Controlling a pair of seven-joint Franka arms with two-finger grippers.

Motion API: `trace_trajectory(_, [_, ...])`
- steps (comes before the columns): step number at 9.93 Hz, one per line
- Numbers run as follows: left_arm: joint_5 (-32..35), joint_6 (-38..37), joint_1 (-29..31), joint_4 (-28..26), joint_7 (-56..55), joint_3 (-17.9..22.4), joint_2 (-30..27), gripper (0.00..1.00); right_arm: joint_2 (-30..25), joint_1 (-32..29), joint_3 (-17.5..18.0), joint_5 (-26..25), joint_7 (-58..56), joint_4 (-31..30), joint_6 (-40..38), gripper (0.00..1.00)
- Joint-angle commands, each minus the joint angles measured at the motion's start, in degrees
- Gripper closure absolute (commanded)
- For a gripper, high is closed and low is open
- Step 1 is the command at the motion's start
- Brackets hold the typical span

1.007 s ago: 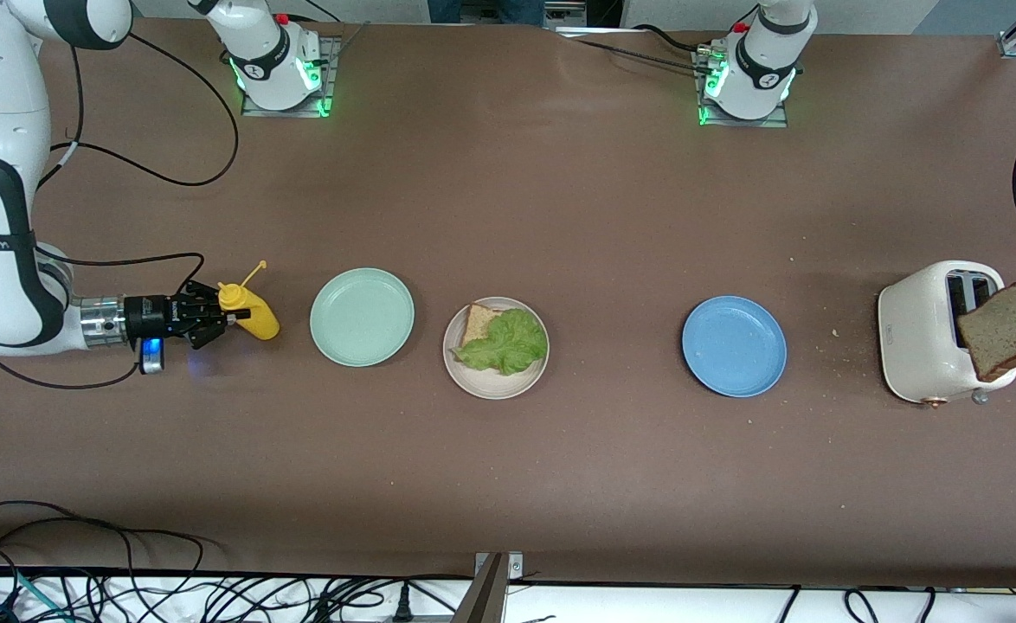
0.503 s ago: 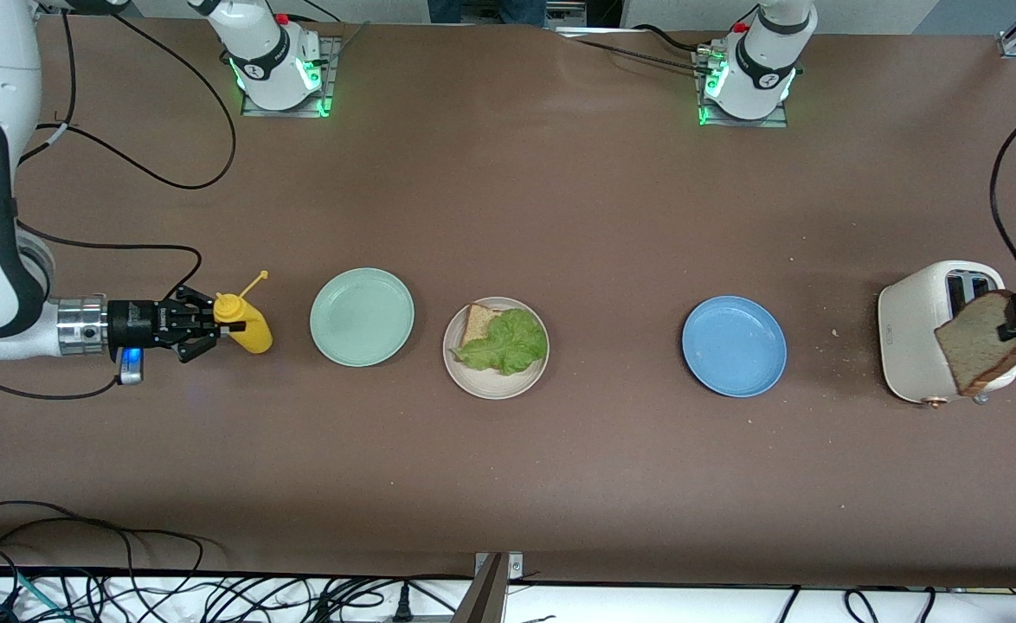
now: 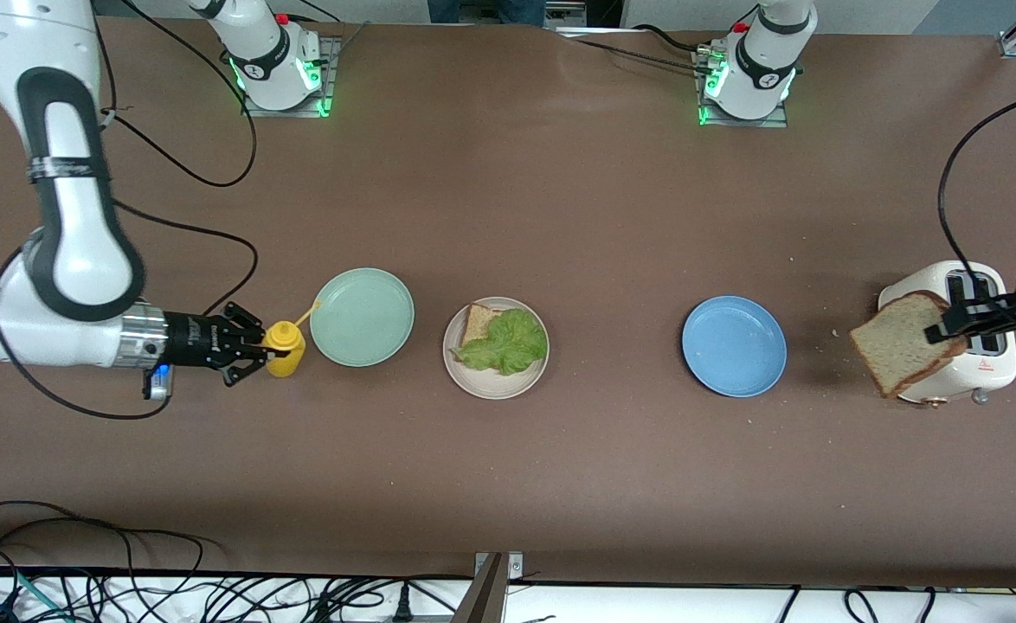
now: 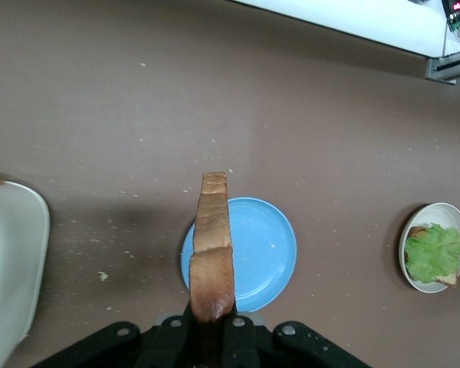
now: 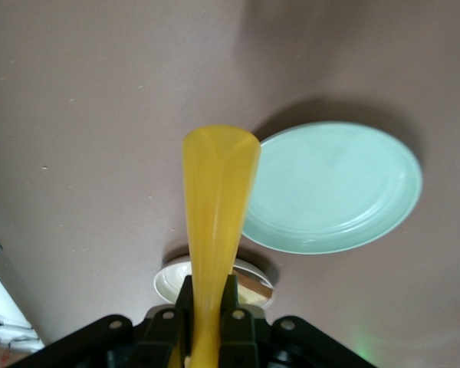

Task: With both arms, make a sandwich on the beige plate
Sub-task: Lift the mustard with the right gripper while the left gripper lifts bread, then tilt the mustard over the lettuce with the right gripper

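Since the beige plate point(image 3: 455, 367) lacks a top slice, left end effector point(image 3: 949, 329) grips bread point(image 3: 897, 343) above the toaster point(image 3: 984, 368); right end effector point(image 3: 259, 350) clamps a mustard bottle point(image 3: 285, 348).

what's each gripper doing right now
left gripper: shut on the bread slice, over the toaster.
right gripper: shut on the yellow bottle.

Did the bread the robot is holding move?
Yes. The bread slice in the left gripper shifted across the toaster toward the blue plate.

bread slice point(image 3: 477, 324) half under lettuce point(image 3: 504, 343)
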Motion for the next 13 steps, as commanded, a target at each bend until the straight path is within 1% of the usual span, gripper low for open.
trace_trajectory(1, [-1.48, -0.53, 0.05, 0.88, -0.65, -0.12, 1.07, 1.00, -1.92, 6.60, -0.36, -6.55, 11.47, -0.51, 7.36, 0.84])
trace_trajectory(3, [-1.48, -0.53, 0.05, 1.06, -1.18, -0.12, 1.07, 1.00, -1.84, 14.07, -0.36, -16.90, 24.47, -0.51, 15.01, 0.84])
trace_trajectory(5, [-1.56, -0.53, -0.13, 0.97, -1.97, -0.20, 1.42, 1.00, -1.31, 20.06, -0.54, -26.49, 34.16, -0.59, 20.29, 0.84])
trace_trajectory(7, [-2.18, -0.53, -0.66, 0.97, -2.41, -0.20, 1.42, 1.00, -1.22, 23.76, -0.54, -36.94, 41.90, -0.51, 20.49, 0.84])
trace_trajectory(8, [-2.18, -0.53, -0.57, 0.97, -2.32, -0.20, 1.51, 1.00, -0.70, 25.86, -0.71, -43.61, 45.85, -0.42, 20.49, 0.84])
trace_trajectory(9, [-2.18, -0.53, -0.57, 0.97, -2.32, -0.20, 1.51, 1.00, 0.18, 27.36, -0.89, -52.81, 50.59, -0.25, 20.93, 0.85])
trace_trajectory(10, [-2.27, -0.53, -0.66, 0.97, -2.58, -0.20, 1.51, 1.00, 0.88, 28.42, -0.89, -57.77, 55.07, 0.63, 21.37, 0.85])
trace_trajectory(12, [-2.27, -0.53, -0.57, 0.97, -2.68, -0.20, 1.60, 1.00, 4.12, 30.79, -1.50, -60.10, 58.53, 4.57, 21.02, 0.85])
trace_trajectory(13, [-2.18, -0.53, -0.57, 0.97, -2.67, -0.20, 1.77, 1.00, 5.44, 32.11, -2.03, -63.07, 60.46, 6.07, 20.84, 0.85])
